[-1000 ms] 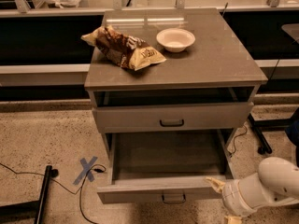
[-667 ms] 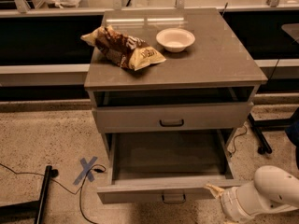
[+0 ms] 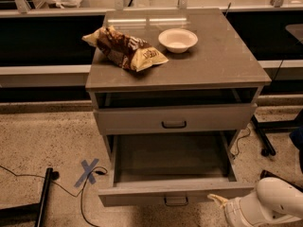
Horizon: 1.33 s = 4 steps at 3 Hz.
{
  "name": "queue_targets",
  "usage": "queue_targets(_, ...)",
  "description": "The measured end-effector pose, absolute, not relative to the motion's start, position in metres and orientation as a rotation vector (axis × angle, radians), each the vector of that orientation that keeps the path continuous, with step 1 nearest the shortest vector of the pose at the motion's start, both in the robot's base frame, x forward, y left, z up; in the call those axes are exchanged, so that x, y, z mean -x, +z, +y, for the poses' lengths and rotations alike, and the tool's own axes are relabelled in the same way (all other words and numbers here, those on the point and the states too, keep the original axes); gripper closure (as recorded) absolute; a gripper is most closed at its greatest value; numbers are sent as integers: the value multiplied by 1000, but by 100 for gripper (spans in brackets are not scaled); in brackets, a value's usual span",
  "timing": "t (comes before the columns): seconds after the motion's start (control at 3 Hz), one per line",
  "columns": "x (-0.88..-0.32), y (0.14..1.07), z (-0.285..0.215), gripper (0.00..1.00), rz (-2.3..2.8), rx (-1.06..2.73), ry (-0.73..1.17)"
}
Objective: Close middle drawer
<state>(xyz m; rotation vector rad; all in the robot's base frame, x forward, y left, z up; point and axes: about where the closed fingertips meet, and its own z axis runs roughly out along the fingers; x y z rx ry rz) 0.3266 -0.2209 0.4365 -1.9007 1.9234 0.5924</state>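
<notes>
End effector by front right corner of wide-open grey-tan middle drawer.

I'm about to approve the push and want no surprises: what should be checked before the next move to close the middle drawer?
1. Middle drawer open and needing a push: ok, it is pulled far out.
2. Nothing sticking up from inside it: ok, none seen.
3. End effector lined up on the drawer front: not ok, it sits low by the right front corner, to the right of the handle.
4. End effector touching the front: cannot tell.
5. Chip bag and bowl out of the way: ok, both lie on the cabinet top.
</notes>
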Motion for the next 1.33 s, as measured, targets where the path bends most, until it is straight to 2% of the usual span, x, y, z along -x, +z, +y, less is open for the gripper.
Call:
queue_targets(0.33, -329, 429, -219, 18, 1939, 1896, 558)
queue_targets(0.67, -345, 404, -219, 41, 1946, 1882, 498)
queue_targets(1.0, -380, 367, -229, 72, 1943, 1845, 422)
queue_targets(1.33, -409, 348, -234, 95, 1932, 1838, 364)
